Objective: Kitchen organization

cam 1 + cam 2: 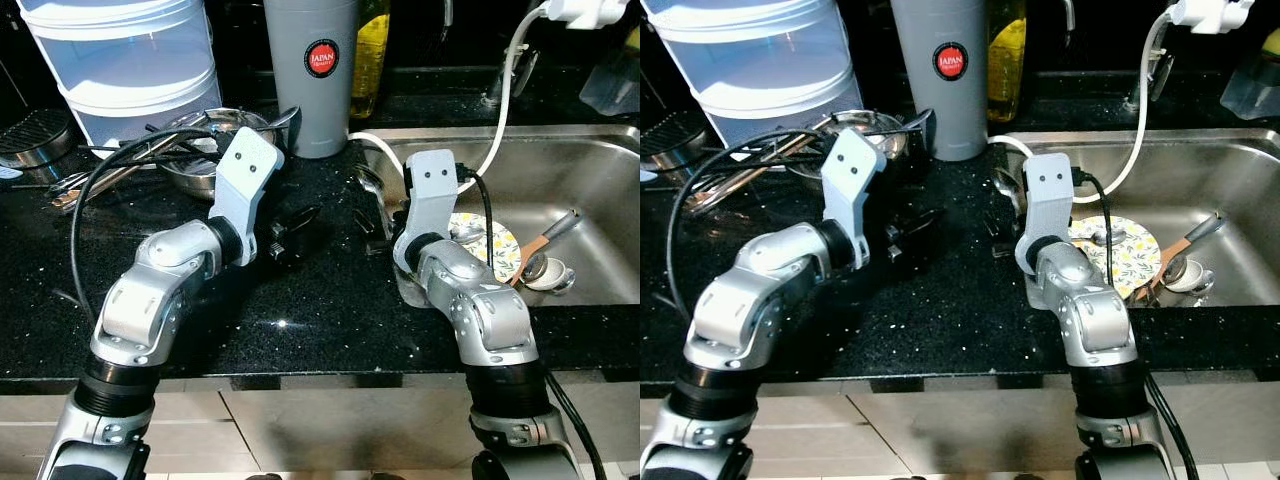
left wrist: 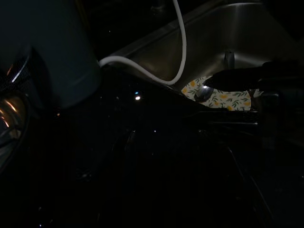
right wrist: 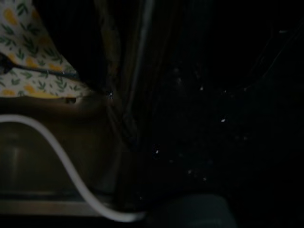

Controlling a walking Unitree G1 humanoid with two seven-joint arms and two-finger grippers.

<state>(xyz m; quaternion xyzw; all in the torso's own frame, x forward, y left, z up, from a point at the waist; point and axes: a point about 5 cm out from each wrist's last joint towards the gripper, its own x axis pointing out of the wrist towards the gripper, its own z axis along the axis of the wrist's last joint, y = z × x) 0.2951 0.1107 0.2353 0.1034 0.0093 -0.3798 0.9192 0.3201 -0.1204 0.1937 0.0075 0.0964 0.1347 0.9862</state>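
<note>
My left gripper [image 1: 300, 225] hovers low over the black counter [image 1: 300, 310], in front of a steel bowl [image 1: 205, 150] holding several long utensils. My right gripper [image 1: 375, 235] sits at the counter's sink-side edge, beside a metal spoon [image 1: 368, 190] lying there. In the steel sink [image 1: 590, 170] lies a floral plate [image 1: 495, 250] with a spoon [image 1: 470, 232] on it. A wooden-handled utensil [image 1: 548, 238] and a small white cup [image 1: 550, 275] lie next to the plate. The dark left wrist view makes out the plate [image 2: 216, 95] and a white cable [image 2: 178, 52].
A grey tumbler [image 1: 310, 75] with a red label stands at the back, beside stacked translucent containers [image 1: 130, 60] and a yellow oil bottle [image 1: 372, 50]. The white cable [image 1: 500, 110] drapes over the sink rim. A black cable [image 1: 85, 200] loops from my left arm.
</note>
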